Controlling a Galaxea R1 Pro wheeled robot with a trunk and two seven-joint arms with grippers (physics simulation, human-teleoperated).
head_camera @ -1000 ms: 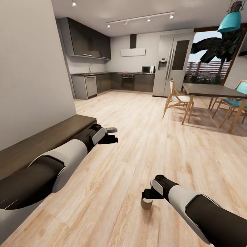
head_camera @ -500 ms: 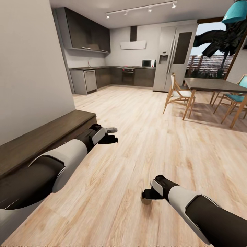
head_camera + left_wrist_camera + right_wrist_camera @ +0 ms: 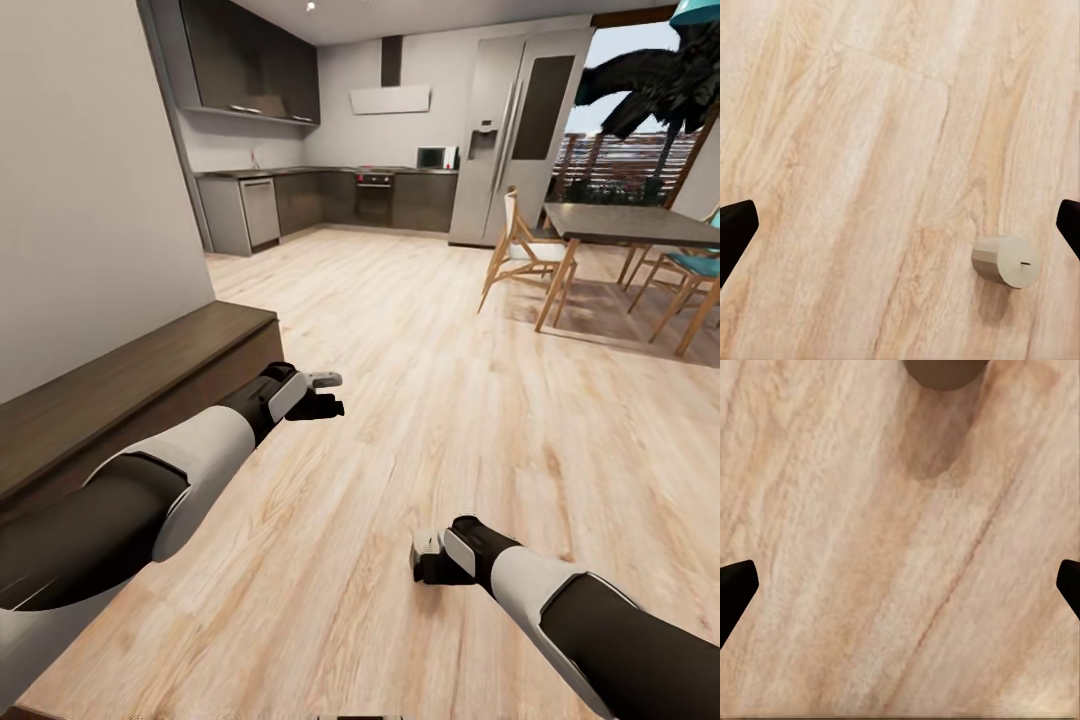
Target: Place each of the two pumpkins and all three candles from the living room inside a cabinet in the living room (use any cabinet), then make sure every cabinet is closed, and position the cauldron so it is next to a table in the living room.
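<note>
Along the wall on your left runs the dark-brown cabinet (image 3: 130, 375), its front panels flush. Your left gripper (image 3: 322, 394) hangs beside its end, fingers spread wide, with a tan candle (image 3: 1003, 260) standing on the wood floor (image 3: 420, 400) below. Your right gripper (image 3: 428, 560) is spread too, holding nothing.

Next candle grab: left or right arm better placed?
Probably right. A candle sits in full view between the fingers of the open left gripper, nearer one tip, but that arm is raised beside the cabinet. The open right gripper hangs low, with a brown round edge at its view's border.
</note>
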